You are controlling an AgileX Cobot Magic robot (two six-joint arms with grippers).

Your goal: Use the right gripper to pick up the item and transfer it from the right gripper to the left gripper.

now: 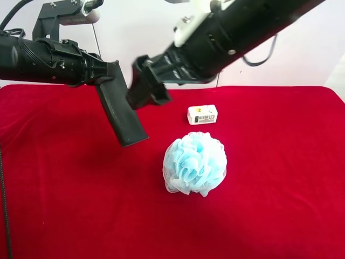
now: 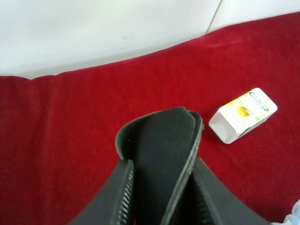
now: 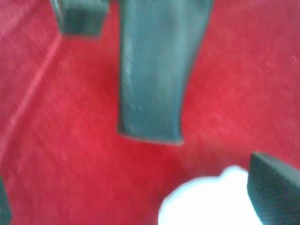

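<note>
Nearest me the blue bath puff (image 1: 195,163) sits on the red worktop (image 1: 280,205), with the small white box (image 1: 202,114) behind it. To the left of them the grey-black case (image 1: 121,116) hangs tilted, its top end clamped in my left claw (image 1: 108,78). The right claw (image 1: 148,86) gapes wide and empty just beside it. I'd draw the right arm straight back, off the case. There's open cloth all round, and the far edge runs behind both arms.

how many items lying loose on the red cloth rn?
2: white box toward the back, blue puff just in front of it. The dark case is clamped in the left gripper. None seem hidden.
</note>
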